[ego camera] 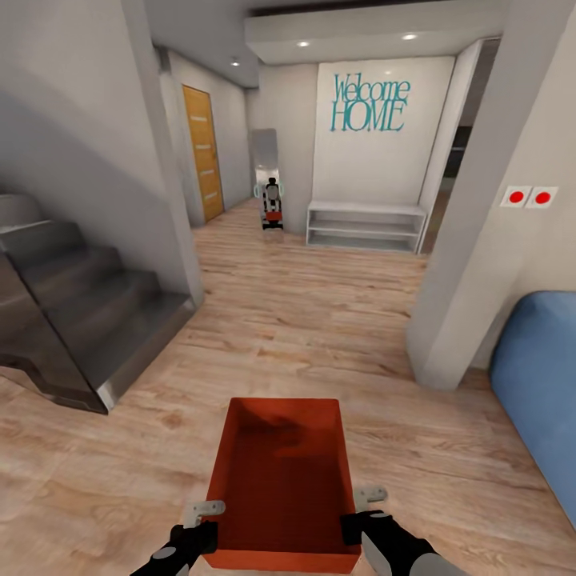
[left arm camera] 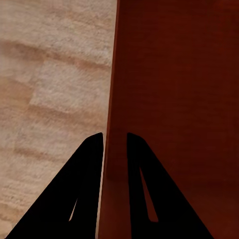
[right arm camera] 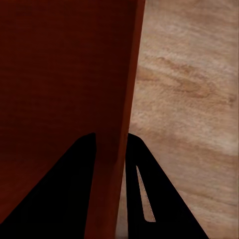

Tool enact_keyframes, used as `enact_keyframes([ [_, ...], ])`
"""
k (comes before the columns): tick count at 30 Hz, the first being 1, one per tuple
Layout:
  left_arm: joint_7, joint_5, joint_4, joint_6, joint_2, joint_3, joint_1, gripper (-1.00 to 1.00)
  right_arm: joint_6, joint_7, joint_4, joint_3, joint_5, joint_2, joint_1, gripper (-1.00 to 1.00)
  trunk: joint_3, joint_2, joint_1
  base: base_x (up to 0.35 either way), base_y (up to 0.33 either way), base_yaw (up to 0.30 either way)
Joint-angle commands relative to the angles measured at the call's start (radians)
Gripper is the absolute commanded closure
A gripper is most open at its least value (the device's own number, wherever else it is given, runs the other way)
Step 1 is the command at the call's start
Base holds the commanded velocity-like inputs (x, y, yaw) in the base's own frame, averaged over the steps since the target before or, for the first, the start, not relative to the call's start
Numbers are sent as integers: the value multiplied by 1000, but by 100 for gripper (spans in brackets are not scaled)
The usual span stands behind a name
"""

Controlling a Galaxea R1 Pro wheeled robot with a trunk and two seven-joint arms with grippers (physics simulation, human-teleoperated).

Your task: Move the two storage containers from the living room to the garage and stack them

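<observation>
I hold one red-orange storage container (ego camera: 284, 472) level in front of me, above light wood planks. My left gripper (ego camera: 210, 528) is shut on its left wall near the corner closest to me. My right gripper (ego camera: 350, 524) is shut on the right wall. In the left wrist view the gripper (left arm camera: 114, 137) has one black finger on each side of the container's wall (left arm camera: 174, 74). The right wrist view shows the same hold, the gripper (right arm camera: 110, 135) astride the wall (right arm camera: 64, 64). The bin looks empty. The garage is out of view.
A wood-floored hall runs ahead. Dark stairs (ego camera: 88, 312) rise at the left and a white pillar (ego camera: 472, 264) stands at the right. A blue sofa (ego camera: 540, 384) is to the right of it. An orange door (ego camera: 202, 152), a mirror (ego camera: 268, 180) and a white shelf bench (ego camera: 366, 226) line the far end.
</observation>
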Motion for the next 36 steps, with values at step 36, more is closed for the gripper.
enact_keyframes([
  [36,8,8,1,-4,1,-1,-1,100,8,-10,-4,1,21,-9,0,100,-1,0,1,343,0,0],
])
